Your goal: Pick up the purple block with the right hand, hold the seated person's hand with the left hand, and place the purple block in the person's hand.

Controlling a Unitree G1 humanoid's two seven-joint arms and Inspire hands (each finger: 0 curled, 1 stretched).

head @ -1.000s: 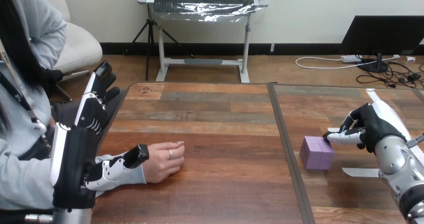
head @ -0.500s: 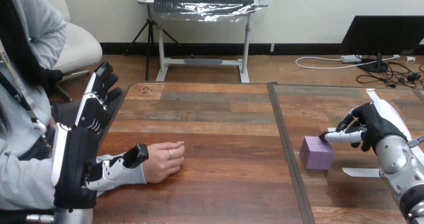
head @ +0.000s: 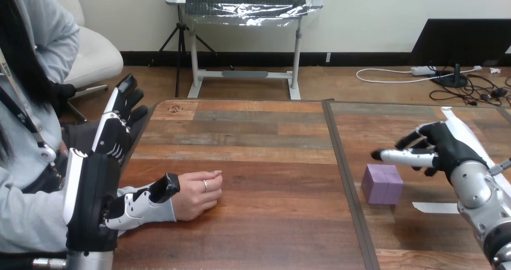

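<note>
A purple block [head: 382, 184] rests on the wooden table [head: 271, 155], right of its seam. My right hand [head: 445, 149] hovers just above and to the right of the block, open, its fingers stretched left over the block's top without touching it. At the left, my left hand [head: 90, 188] stands on edge, open, fingers [head: 117, 122] pointing straight away from me. Its thumb [head: 147, 199] is in the air above the person's wrist, not curled round it. The person's hand [head: 196, 194] rests on the table as a loose fist, knuckles to the right.
A dark seam [head: 346, 179] runs front to back between the person's hand and the block. A white strip of tape [head: 435, 207] lies on the table just right of the block. The person's torso and arm are at the left edge.
My right hand has lifted off the block's top edge and its fingers have straightened out to the left. The block, my left hand and the person's hand have stayed put.
</note>
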